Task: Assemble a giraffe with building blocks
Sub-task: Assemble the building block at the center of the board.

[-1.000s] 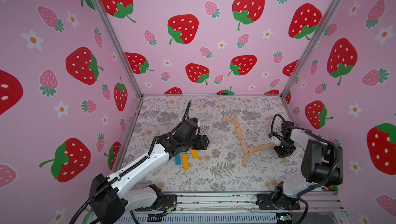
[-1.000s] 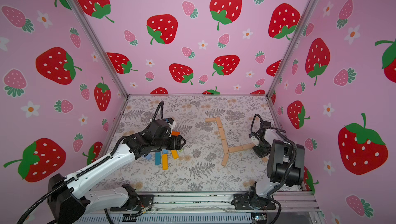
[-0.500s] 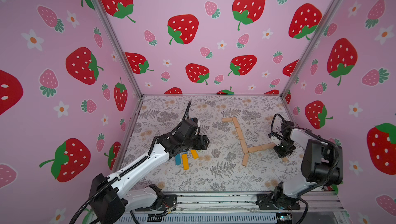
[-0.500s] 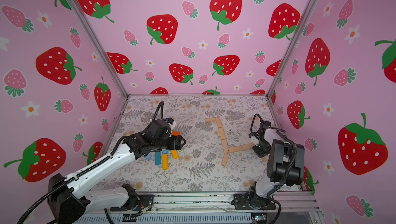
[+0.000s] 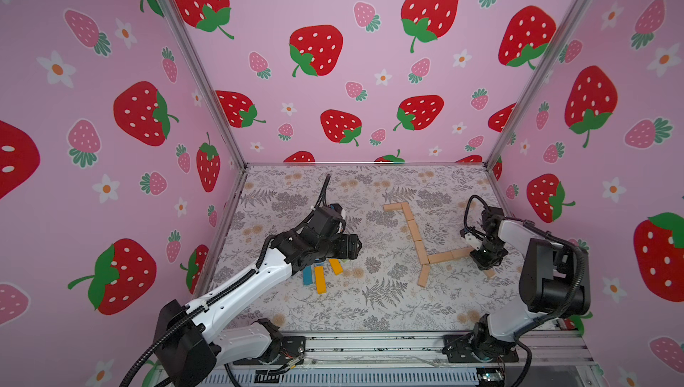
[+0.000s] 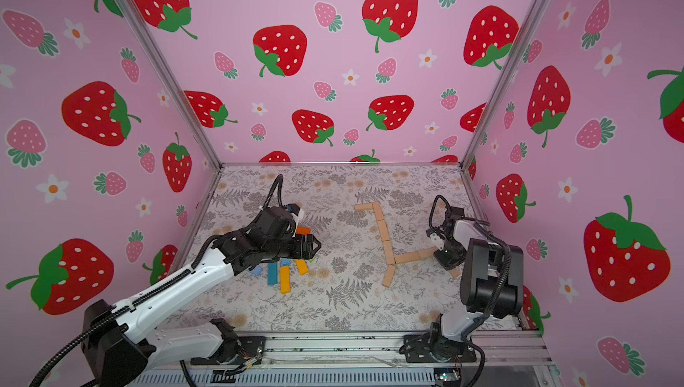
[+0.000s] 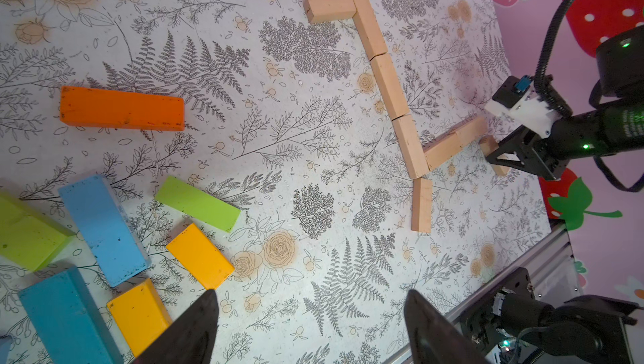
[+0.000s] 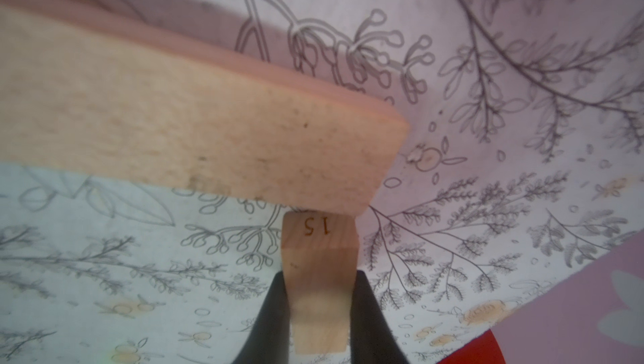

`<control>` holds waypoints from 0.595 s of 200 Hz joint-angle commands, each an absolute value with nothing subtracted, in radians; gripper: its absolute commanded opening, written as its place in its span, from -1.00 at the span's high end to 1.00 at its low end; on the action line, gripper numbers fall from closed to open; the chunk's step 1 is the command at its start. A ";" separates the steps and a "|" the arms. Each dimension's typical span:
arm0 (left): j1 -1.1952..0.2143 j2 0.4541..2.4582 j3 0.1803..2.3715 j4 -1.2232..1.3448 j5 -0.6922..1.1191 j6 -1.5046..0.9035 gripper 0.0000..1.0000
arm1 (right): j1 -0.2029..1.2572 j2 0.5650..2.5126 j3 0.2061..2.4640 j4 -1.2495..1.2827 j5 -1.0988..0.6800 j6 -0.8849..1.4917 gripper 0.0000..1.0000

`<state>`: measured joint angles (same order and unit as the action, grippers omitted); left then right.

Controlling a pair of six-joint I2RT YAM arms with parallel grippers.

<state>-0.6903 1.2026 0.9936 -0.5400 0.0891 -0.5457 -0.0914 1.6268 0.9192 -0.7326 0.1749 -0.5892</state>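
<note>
Several tan building blocks [image 5: 413, 230] lie end to end on the floral mat as a bent line with two branches, also in the left wrist view [image 7: 387, 85]. My right gripper [image 5: 481, 255] is shut on one more tan block [image 8: 319, 275], marked 15. Its end touches the outermost block [image 8: 209, 136] of the sideways branch. Painted building blocks lie loose to the left: orange [image 7: 122, 108], green [image 7: 197, 202], yellow [image 7: 199, 256] and blue [image 7: 102, 228]. My left gripper [image 7: 310, 296] hovers open over bare mat beside them, nothing between its fingers; both top views show it [image 5: 353, 246] [image 6: 314, 246].
Pink strawberry walls close in the mat [image 5: 370, 303] on three sides. A metal rail [image 5: 370, 344] with both arm bases runs along the front edge. The left arm's body hides some painted blocks in both top views.
</note>
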 commanded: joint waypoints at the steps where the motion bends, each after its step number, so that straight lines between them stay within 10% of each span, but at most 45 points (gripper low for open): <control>1: -0.693 1.200 0.991 -0.531 0.084 -0.539 -0.69 | -0.084 1.638 0.927 -0.764 0.155 -0.610 0.74; 119: -0.694 1.198 0.991 -0.531 0.083 -0.537 -0.69 | -0.078 1.656 0.952 -0.767 0.171 -0.599 0.67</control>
